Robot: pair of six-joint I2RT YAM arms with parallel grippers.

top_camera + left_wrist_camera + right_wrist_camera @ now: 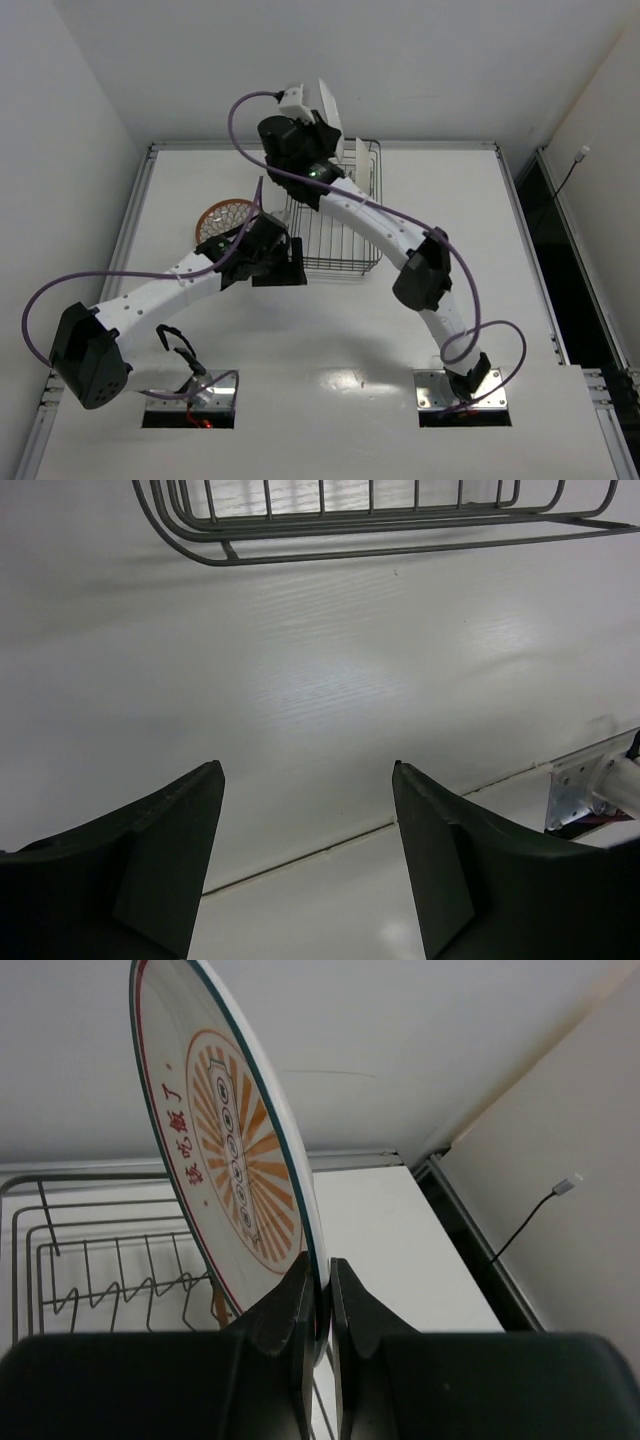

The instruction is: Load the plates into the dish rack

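Hovering over the dish rack (90,1270), your right gripper (318,1270) pinches the sunburst plate (225,1150), not yet racked; left gripper (306,770) spread, empty; brown-rimmed plate (222,214) waits outside

The top camera looks steeply down from above the near edge over the whole counter (330,340), the left wrist camera skims close above it, the right wrist one looks from higher toward the far edge, all sharing the dish rack (350,245).
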